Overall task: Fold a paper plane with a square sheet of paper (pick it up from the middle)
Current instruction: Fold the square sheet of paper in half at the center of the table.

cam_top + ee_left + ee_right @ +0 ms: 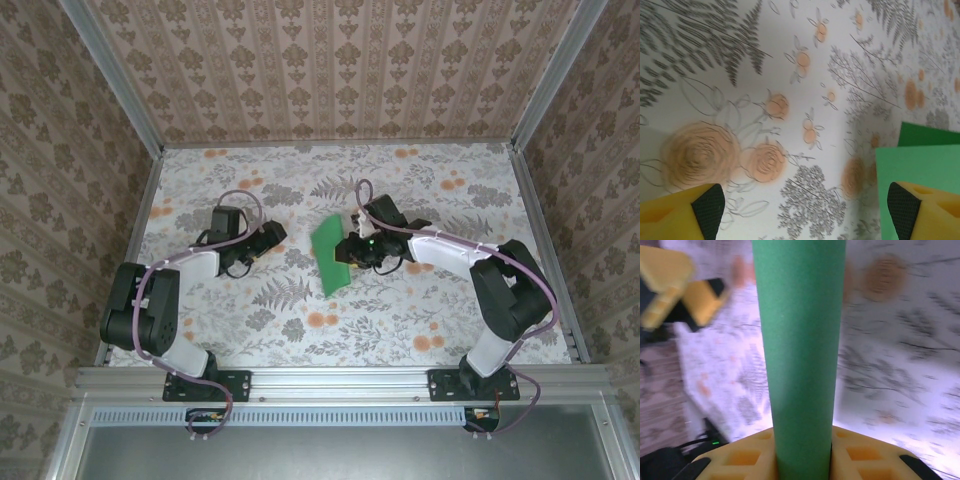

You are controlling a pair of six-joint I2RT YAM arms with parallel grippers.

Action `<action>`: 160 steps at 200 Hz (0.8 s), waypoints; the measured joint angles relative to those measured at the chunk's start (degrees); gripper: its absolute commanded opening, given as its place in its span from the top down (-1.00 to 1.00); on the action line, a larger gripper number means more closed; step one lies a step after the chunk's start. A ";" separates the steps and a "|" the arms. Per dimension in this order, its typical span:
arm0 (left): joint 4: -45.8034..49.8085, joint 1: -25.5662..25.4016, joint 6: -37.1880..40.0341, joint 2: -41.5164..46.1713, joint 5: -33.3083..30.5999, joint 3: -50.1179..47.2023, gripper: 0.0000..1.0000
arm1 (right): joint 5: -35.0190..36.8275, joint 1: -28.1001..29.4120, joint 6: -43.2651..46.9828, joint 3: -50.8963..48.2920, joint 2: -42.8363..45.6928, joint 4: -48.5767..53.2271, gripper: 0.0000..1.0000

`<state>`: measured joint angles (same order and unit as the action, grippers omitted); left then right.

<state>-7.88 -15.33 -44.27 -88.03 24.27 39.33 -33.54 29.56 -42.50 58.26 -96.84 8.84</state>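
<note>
Black-white arms [140, 312], purple cables [148, 280], yellow fingers [670, 212], black pads [708, 207]

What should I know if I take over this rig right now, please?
Left gripper: open, holding nothing, over the table to the left of the paper.
Right gripper: shut on the green sheet of paper, which runs up between its fingers in the right wrist view.
Paper: near the table's centre, between the two grippers, raised and bowed rather than lying flat.
Done: the sheet is grasped.
Left: the folding; no pointed plane shape yet. Whether a first crease exists I cannot tell.
</note>
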 measured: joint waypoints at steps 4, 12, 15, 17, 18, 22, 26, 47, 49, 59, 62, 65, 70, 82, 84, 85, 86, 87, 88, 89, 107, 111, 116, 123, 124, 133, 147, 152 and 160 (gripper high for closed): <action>-0.04 -0.42 -0.15 0.22 0.28 -0.09 -0.77 | -1.03 -0.11 -0.76 -0.07 -0.15 -1.16 0.36; -0.17 -1.25 -0.37 0.59 0.76 -0.11 -0.77 | -2.78 -0.31 -1.77 -0.15 -0.63 -3.26 0.34; -0.33 -1.57 -0.37 0.72 1.01 -0.11 -0.77 | -3.26 -0.39 -2.21 -0.17 -0.85 -3.80 0.33; -0.37 -1.86 -0.37 0.81 1.11 -0.11 -0.77 | -3.58 -0.48 -2.51 -0.20 -1.07 -4.17 0.32; -0.39 -1.95 -0.39 0.83 1.14 -0.11 -0.77 | -3.85 -0.50 -2.58 -0.20 -1.18 -4.46 0.32; -0.63 -2.47 -0.55 1.01 1.42 -0.11 -0.77 | -4.44 -0.68 -3.02 -0.26 -1.64 -5.11 0.31; -0.76 -2.93 -0.61 1.11 1.57 -0.11 -0.77 | -4.94 -0.83 -3.21 -0.28 -2.08 -5.66 0.30; -2.29 -5.05 -1.46 1.18 2.82 -0.13 -0.77 | -6.69 -1.75 -4.70 -1.40 -4.20 -7.54 0.22; -2.64 -5.27 -1.70 1.14 3.06 -0.17 -0.77 | -6.91 -1.86 -5.01 -1.55 -4.39 -7.65 0.21; -4.09 -5.90 -2.51 0.83 3.98 -0.26 -0.77 | -7.58 -2.23 -5.66 -2.23 -5.18 -8.28 0.17; -4.61 -6.08 -2.75 0.63 4.28 -0.26 -0.77 | -7.76 -2.34 -5.92 -2.43 -5.42 -8.50 0.16; -5.09 -6.23 -3.04 0.42 4.55 -0.26 -0.77 | -7.91 -2.40 -6.10 -2.60 -5.66 -8.72 0.16; -6.08 -6.54 -3.63 -0.13 5.01 -0.26 -0.77 | -8.28 -2.60 -6.54 -2.84 -6.10 -8.94 0.15; -8.00 -7.04 -4.79 -1.46 5.99 -0.26 -0.76 | -8.98 -2.93 -7.41 -3.30 -6.75 -9.75 0.15; -8.31 -7.17 -5.07 -1.79 6.19 -0.26 -0.76 | -9.09 -2.99 -7.54 -3.37 -6.80 -9.92 0.15; -8.50 -7.23 -5.18 -1.97 6.25 -0.26 -0.76 | -9.11 -3.02 -7.58 -3.41 -6.80 -9.97 0.15; -8.59 -7.23 -5.25 -2.05 6.29 -0.26 -0.76 | -9.14 -3.04 -7.63 -3.43 -6.82 -10.03 0.15; -8.70 -7.26 -5.33 -2.14 6.36 -0.26 -0.76 | -9.22 -3.08 -7.72 -3.48 -6.84 -10.10 0.15; -8.94 -7.30 -5.53 -2.32 6.47 -0.26 -0.75 | -9.25 -3.10 -7.80 -3.52 -6.86 -10.19 0.15; -9.03 -7.32 -5.62 -2.43 6.54 -0.26 -0.75 | -9.33 -3.15 -7.98 -3.56 -6.86 -10.34 0.15; -11.34 -7.98 -7.56 -4.63 7.80 -0.26 -0.71 | -10.34 -3.63 -9.75 -4.28 -6.91 -12.48 0.18; -11.85 -8.20 -8.15 -5.09 8.07 -0.28 -0.69 | -10.58 -3.76 -10.16 -4.42 -6.95 -13.03 0.18; -12.26 -8.35 -8.66 -5.57 8.24 -0.28 -0.66 | -10.73 -3.89 -10.58 -4.50 -6.97 -13.42 0.19; -12.83 -8.70 -9.38 -6.14 8.55 -0.31 -0.62 | -10.95 -4.13 -11.30 -4.68 -7.06 -14.19 0.19; -12.96 -8.72 -9.44 -6.25 8.57 -0.33 -0.61 | -10.97 -4.15 -11.39 -4.68 -7.06 -14.27 0.19; -13.53 -9.09 -10.05 -6.71 8.83 -0.37 -0.56 | -11.19 -4.39 -12.02 -4.87 -7.17 -15.17 0.19; -14.67 -9.62 -11.04 -7.02 9.16 -0.55 -0.44 | -11.65 -4.68 -13.16 -5.09 -7.32 -16.37 0.19; -15.19 -9.81 -11.45 -7.13 9.29 -0.57 -0.39 | -11.80 -4.70 -13.49 -5.14 -7.41 -16.65 0.19; -16.04 -9.92 -11.89 -7.34 9.68 -0.59 -0.33 | -11.98 -4.85 -14.08 -5.25 -7.58 -17.31 0.19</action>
<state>-23.92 -25.26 -56.16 -95.37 33.95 38.74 -45.52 24.71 -56.58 53.01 -104.42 -8.47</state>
